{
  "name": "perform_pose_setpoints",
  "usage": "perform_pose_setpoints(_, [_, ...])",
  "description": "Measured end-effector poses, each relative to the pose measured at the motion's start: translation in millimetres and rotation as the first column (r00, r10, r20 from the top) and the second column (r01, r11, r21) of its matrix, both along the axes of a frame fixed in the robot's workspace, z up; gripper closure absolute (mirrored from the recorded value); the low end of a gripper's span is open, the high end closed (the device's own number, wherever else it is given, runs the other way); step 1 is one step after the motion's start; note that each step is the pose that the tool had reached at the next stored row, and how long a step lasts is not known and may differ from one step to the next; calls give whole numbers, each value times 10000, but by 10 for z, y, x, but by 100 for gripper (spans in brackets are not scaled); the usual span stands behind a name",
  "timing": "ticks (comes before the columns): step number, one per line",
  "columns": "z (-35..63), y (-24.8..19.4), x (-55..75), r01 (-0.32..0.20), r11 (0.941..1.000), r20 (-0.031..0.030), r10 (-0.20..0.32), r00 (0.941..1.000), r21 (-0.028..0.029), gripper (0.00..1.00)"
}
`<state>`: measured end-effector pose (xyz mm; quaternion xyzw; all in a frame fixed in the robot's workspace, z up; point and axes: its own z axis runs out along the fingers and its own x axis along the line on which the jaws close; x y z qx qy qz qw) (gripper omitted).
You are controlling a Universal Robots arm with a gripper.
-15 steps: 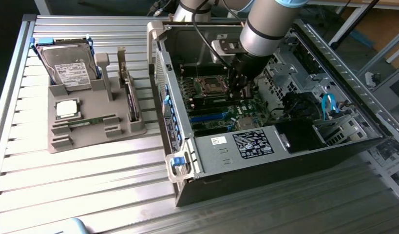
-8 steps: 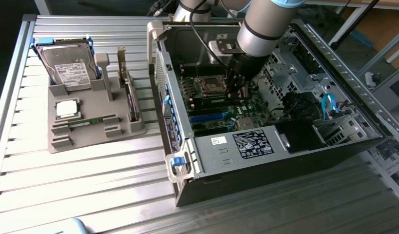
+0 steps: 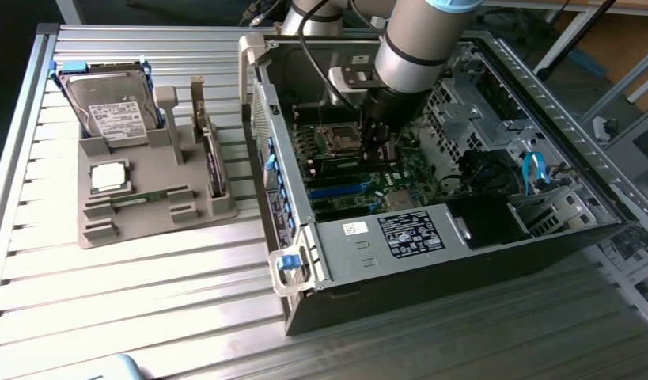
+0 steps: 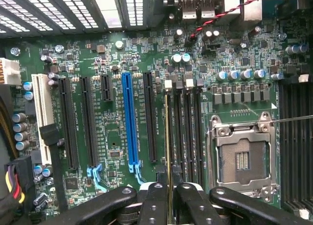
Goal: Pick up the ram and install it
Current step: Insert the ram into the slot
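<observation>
In the wrist view the ram appears edge-on as a thin yellowish-green strip. My gripper is shut on it, one black finger on each side. The stick hangs lengthwise over the row of black memory slots on the green motherboard, lined up with the slot nearest the long black expansion slots. Whether it touches the slot I cannot tell. In the exterior view my gripper reaches down inside the open computer case, just above the board near the processor socket.
The empty processor socket lies beside the memory slots, a blue expansion slot on their other side. On the exterior view's left, a grey holder carries a hard drive, a silver processor and a small green stick. Case walls surround the arm.
</observation>
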<state>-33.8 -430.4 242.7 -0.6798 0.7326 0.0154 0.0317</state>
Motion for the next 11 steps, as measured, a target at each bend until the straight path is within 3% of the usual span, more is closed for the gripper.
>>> perform_pose_setpoints(6, [-7,38,-7,2,10000,10,-2,10000,3,86])
perform_pose_setpoints(11, [-9,40,-36,1,10000,32,-1,10000,2,86])
